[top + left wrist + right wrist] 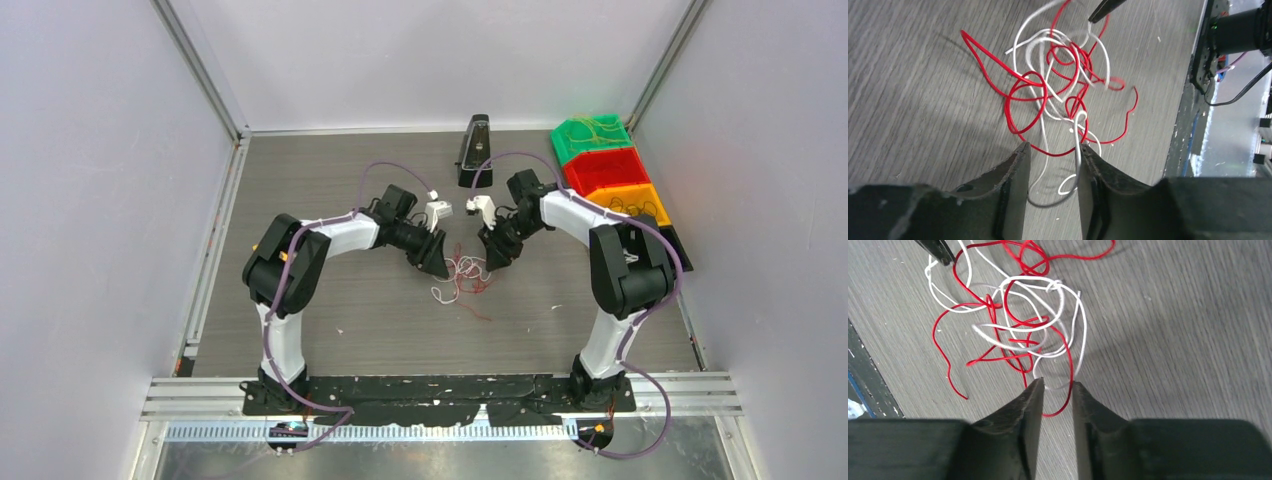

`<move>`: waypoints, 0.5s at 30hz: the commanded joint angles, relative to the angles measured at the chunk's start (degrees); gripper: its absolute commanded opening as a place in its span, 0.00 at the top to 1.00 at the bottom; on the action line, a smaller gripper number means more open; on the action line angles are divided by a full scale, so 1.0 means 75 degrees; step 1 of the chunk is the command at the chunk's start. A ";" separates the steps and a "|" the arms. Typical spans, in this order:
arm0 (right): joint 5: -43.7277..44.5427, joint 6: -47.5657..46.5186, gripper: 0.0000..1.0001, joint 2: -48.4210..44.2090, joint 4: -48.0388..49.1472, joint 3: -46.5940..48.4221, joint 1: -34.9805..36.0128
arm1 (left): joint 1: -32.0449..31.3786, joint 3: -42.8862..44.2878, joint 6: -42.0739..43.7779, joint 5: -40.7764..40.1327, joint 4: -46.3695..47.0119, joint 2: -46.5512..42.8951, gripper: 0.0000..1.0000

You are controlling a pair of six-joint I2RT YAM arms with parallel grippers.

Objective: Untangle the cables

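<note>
Low over the worktop (pixel 350 330): left claw (pixel 1054 147) half-parted astride a white strand, not pinched; right claw (pixel 1057 383) parted narrowly above a red loop, likewise unclamped. Between both claws, the cables (pixel 462 280), a loose red-and-white tangle flat on mid-worktop. Farther off, against the right wall: orange bin (pixel 632 202), red bin (pixel 605 170), green bin (pixel 590 137).
</note>
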 commanded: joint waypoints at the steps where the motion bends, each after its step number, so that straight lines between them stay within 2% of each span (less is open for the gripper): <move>1: 0.0052 0.0221 0.62 0.0096 -0.0229 0.0417 -0.0238 | 0.0013 -0.0005 0.0468 -0.0101 -0.0422 -0.0002 0.69; 2: 0.0051 0.0243 0.57 0.0139 -0.0299 0.0422 -0.0307 | 0.0014 -0.0045 0.0479 -0.0123 -0.0423 -0.0037 0.76; 6: 0.0007 0.0321 0.53 0.0184 -0.0478 0.0170 -0.0418 | 0.0017 -0.0165 0.0253 -0.0301 -0.0265 -0.0058 0.94; 9: -0.0136 0.0543 0.55 0.0265 -0.0349 0.0004 -0.0422 | 0.0014 -0.0176 -0.0022 -0.0404 -0.0139 -0.0003 0.98; 15: -0.0299 0.1258 0.53 0.0591 0.0026 -0.0029 -0.0423 | 0.0014 -0.0216 -0.0196 -0.0391 -0.0044 -0.0030 0.99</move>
